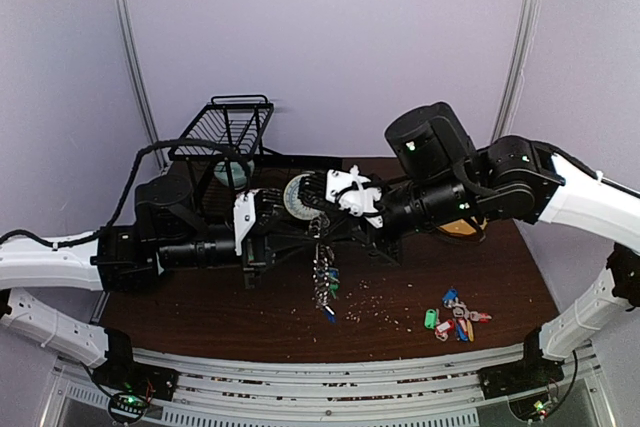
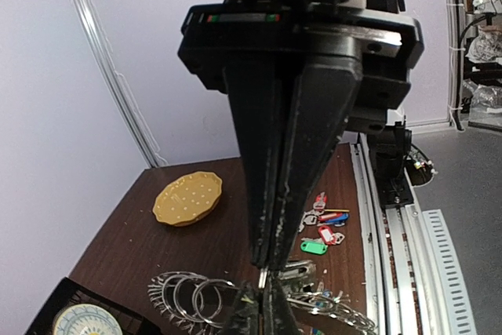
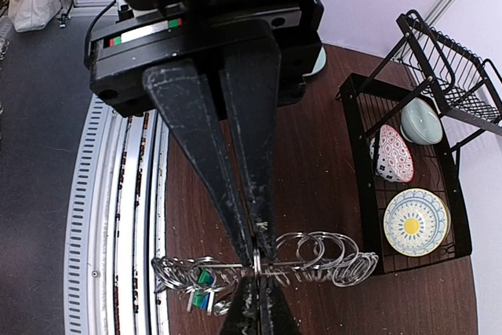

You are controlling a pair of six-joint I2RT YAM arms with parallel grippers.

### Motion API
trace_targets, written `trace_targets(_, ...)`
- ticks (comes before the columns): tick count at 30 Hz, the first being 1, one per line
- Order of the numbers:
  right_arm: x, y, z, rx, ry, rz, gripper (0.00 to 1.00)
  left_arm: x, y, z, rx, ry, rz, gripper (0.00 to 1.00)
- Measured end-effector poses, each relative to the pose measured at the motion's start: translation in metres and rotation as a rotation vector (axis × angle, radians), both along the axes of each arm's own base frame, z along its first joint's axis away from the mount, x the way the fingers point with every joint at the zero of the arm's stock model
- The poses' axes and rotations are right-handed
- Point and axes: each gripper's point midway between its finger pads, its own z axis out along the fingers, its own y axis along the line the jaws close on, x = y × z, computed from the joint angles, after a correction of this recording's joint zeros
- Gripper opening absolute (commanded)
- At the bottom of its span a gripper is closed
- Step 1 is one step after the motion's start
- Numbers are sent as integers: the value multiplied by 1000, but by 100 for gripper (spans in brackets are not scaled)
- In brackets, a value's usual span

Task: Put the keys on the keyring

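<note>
Both grippers meet tip to tip above the middle of the table. The keyring [image 3: 329,266] shows edge-on as a thin rim strung with small silver rings [image 2: 188,296] and blue and green tags [image 3: 198,288]. My right gripper [image 3: 256,260] is shut on the rim. My left gripper [image 2: 267,270] faces it, shut on a thin silver ring at the same spot. From above, the left gripper [image 1: 310,217] and right gripper [image 1: 326,215] touch. A bunch of silver keys [image 1: 324,282] hangs below them, and a silver key [image 2: 302,271] lies right beside the left fingertips.
Loose keys with red, green and blue tags [image 1: 455,315] lie on the table at the front right. A black dish rack [image 1: 225,132] with bowls and plates stands at the back left. A yellow dotted plate [image 2: 188,198] sits at the right behind my right arm. Crumbs dot the tabletop.
</note>
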Motion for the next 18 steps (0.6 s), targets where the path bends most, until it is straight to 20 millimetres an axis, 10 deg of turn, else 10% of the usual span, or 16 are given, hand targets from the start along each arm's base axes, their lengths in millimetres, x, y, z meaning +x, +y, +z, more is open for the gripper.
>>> trace_targets(7, 1, 1, 1, 22, 9, -8, 20, -1, 2, -1, -4, -1, -6, 0)
trace_targets(18, 6, -5, -10, 192, 135, -22, 20, -5, 10, -9, -9, -4, -8, 0)
